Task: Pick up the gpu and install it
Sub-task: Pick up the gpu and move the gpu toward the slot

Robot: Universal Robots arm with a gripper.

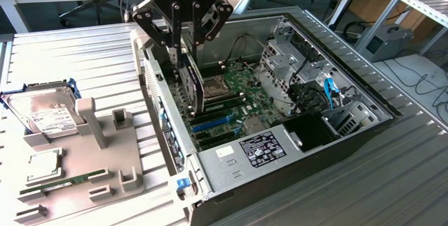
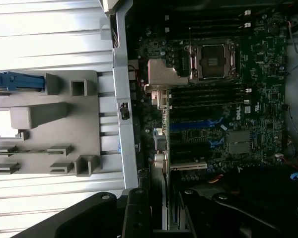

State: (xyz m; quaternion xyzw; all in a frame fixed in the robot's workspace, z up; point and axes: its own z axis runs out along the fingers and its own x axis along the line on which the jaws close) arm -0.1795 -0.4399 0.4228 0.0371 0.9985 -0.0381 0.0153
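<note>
On the exterior view's left, the grey moulded parts tray lies on the ribbed metal bench. It carries the silver hard drive with a white label and the narrow green RAM stick. Both sit well apart from the work, so I judge them in little danger.

Further right, the black three-link pincer is closed partway on the gpu, a thin flat black card with a green board. It holds the card by its upper edge, on end, inside the open black computer case just beside the case's left wall.

A grip on so thin an edge could let the card pivot or slip if its lower edge meets resistance. The card appears to lean slightly, though the camera angle may account for that. A real tilt could bring the contacts down beside the blue expansion slot, not into it, scraping the green motherboard. The end bracket could also catch on the case wall it hangs beside.

On the right, the loose blue cable and the drive cage lie well clear.

The card's lower edge and the slot directly under it are hidden behind the card itself, so I cannot tell whether they touch. In the wrist view the card is seen edge-on between dark links, so its alignment is hard to read. The pads' contact with the card is too dark to make out.
</note>
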